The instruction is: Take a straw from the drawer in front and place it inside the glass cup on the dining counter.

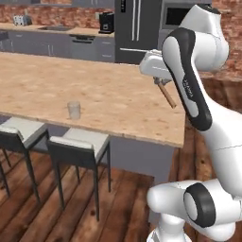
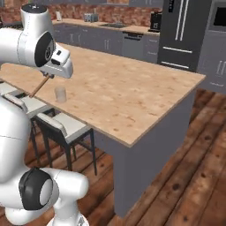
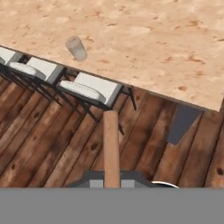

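Gripping the straw (image 1: pixel 167 96) at its upper end, the closed hand (image 1: pixel 159 81) hangs above the floor beside the table with the stick slanting down and away from it. The glass cup (image 1: pixel 73 109) stands upright near the stool-side edge, well apart, off to the arm's left. From the hand view, the straw (image 3: pixel 111 146) runs straight ahead over wooden floor, with the cup (image 3: pixel 76 47) up and left.
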